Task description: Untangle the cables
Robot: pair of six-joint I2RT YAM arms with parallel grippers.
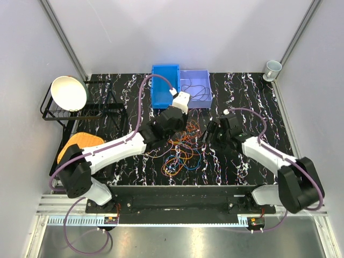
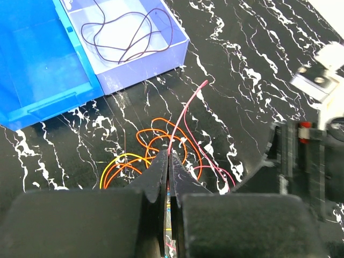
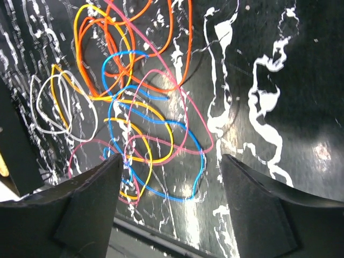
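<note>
**Pink wire pinched on the left, open end effector over the heap on the right**

Seen from above, the cables (image 1: 183, 148) lay in a loose heap on the black marbled tabletop (image 1: 247, 97). They sat between the two arms, on the near side of the blue bin (image 1: 164, 88) and the pale bin (image 1: 196, 86). The left end effector (image 1: 183, 114) stood over the heap's far edge. The right end effector (image 1: 214, 130) was just beside its right edge.

At the left wrist, the end effector (image 2: 167, 157) was pressed fully together with a pink wire (image 2: 185, 115) nipped between its tips. That wire ran straight ahead toward the pale bin, its free end stopping short of the wall. Orange loops (image 2: 156, 141) lay below it, and a dark wire (image 2: 129, 37) sat coiled inside the pale bin.

At the right wrist, the end effector (image 3: 171, 164) was spread wide and held nothing. Blue, orange, yellow, white and pink loops crossed one another just ahead of the gap.

The coming move probably turned on the pink wire's line, from heap through the left tips toward the bins. The right arm looked nearer to pin the rest.
</note>
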